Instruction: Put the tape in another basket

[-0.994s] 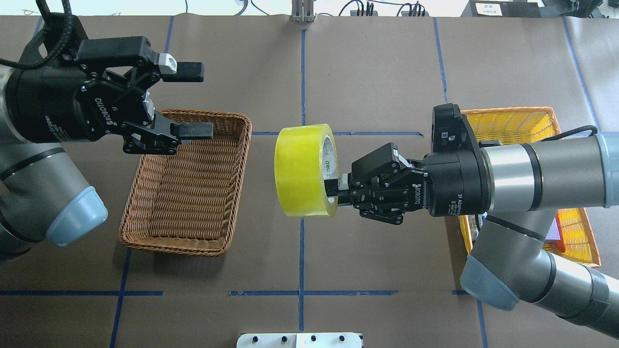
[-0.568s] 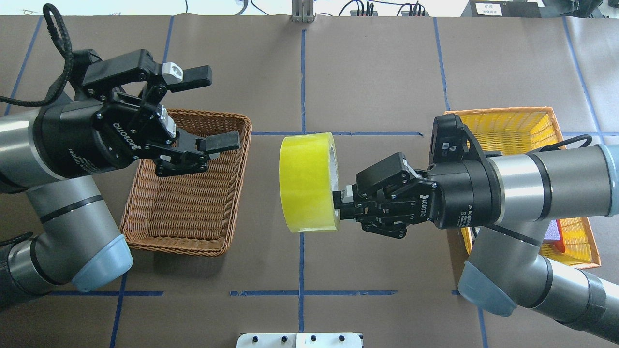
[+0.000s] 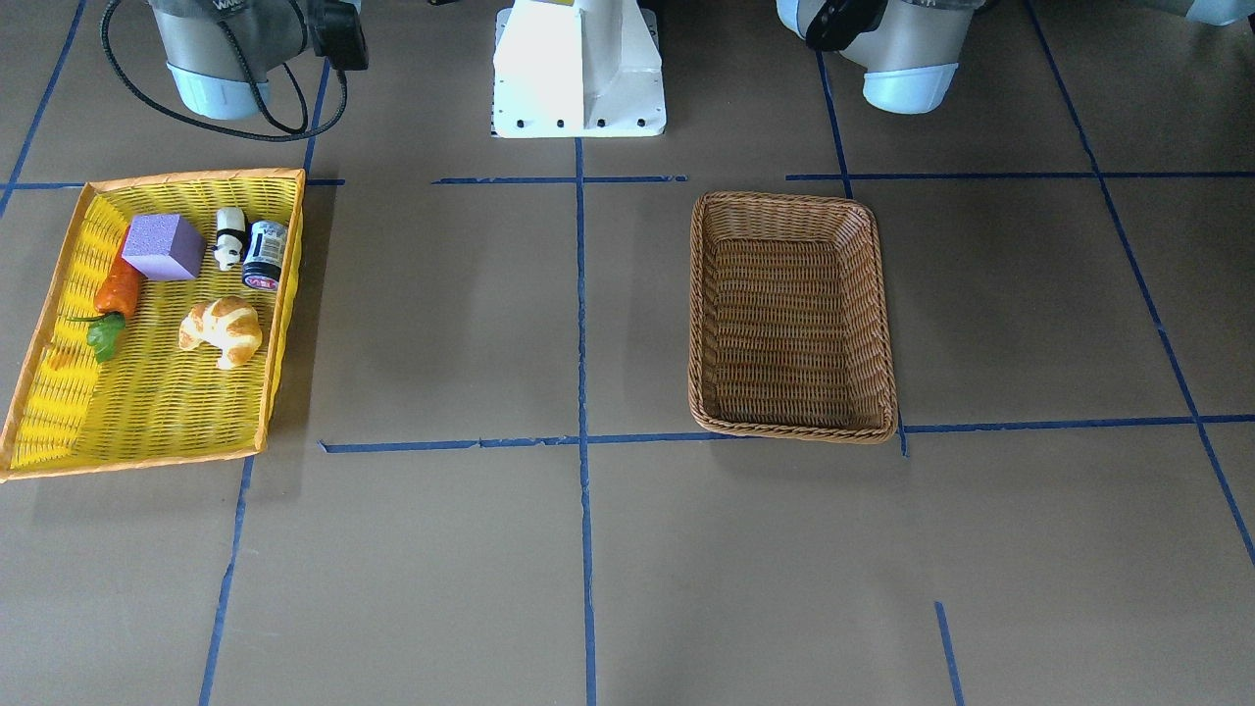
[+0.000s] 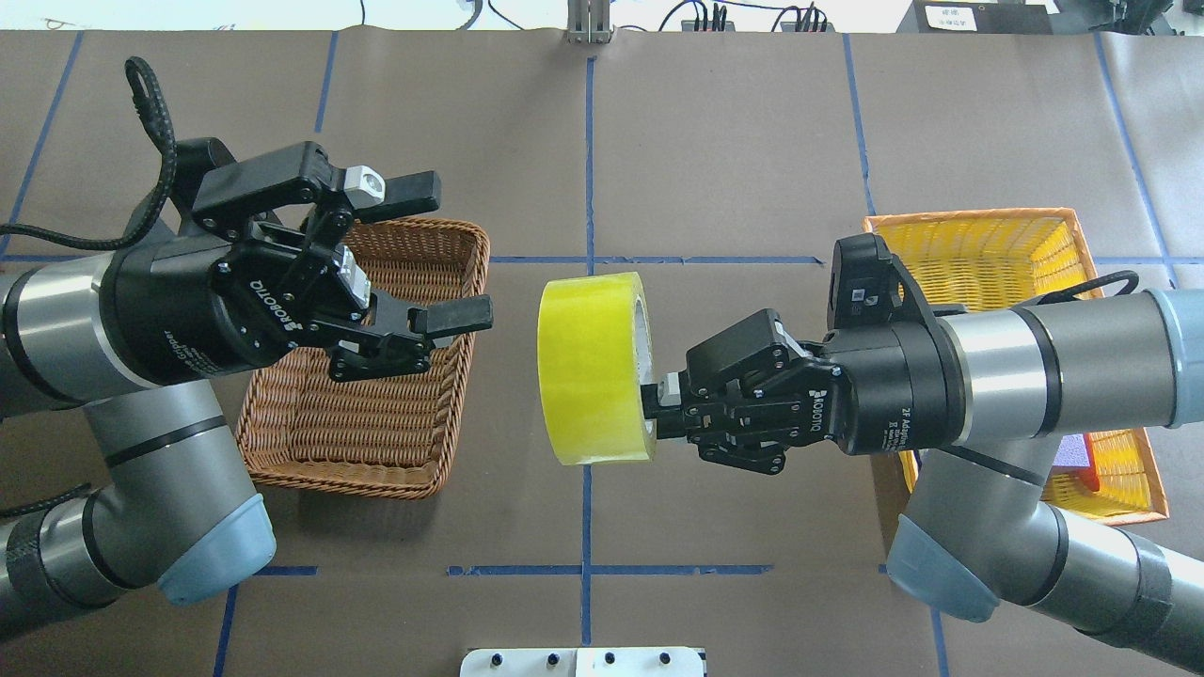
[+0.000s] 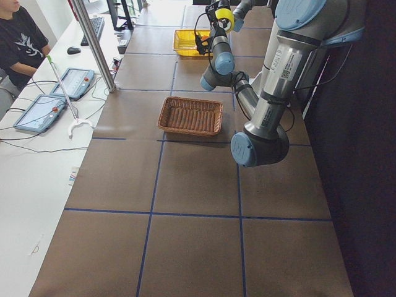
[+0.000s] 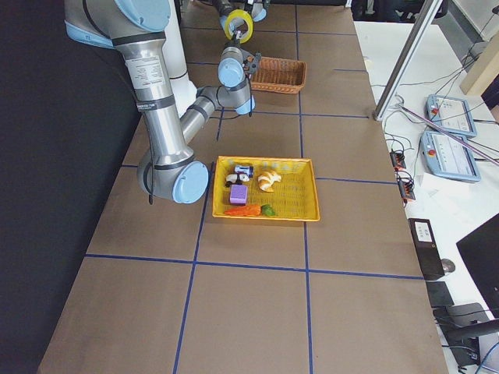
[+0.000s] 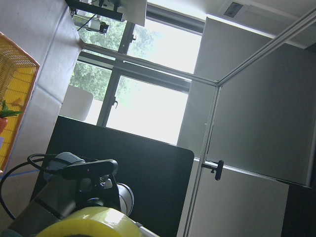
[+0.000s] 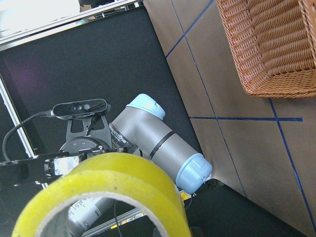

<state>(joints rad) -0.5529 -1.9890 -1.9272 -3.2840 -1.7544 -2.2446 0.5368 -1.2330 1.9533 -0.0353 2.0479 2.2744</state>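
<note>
The tape [image 4: 591,369], a wide yellow roll, is held on edge in the air over the table's middle. My right gripper [image 4: 653,410] is shut on its rim from the right. The roll also shows in the right wrist view [image 8: 106,190] and at the bottom of the left wrist view [image 7: 84,225]. My left gripper [image 4: 444,254] is open and empty. It points right toward the tape from above the right end of the brown wicker basket [image 4: 376,442], a short gap away from the roll. The basket [image 3: 792,314] is empty.
The flat yellow tray [image 4: 997,246] with the orange rim lies under my right arm. It [image 3: 157,412] holds a croissant [image 3: 222,330], a purple block [image 3: 164,246], a carrot [image 3: 116,289], a small jar [image 3: 265,255] and a panda figure [image 3: 230,237]. The robot's base [image 3: 578,69] stands at the table's edge.
My left gripper has moved right and nearer, turning to face the tape, still open. My right gripper has shifted the tape only slightly.
</note>
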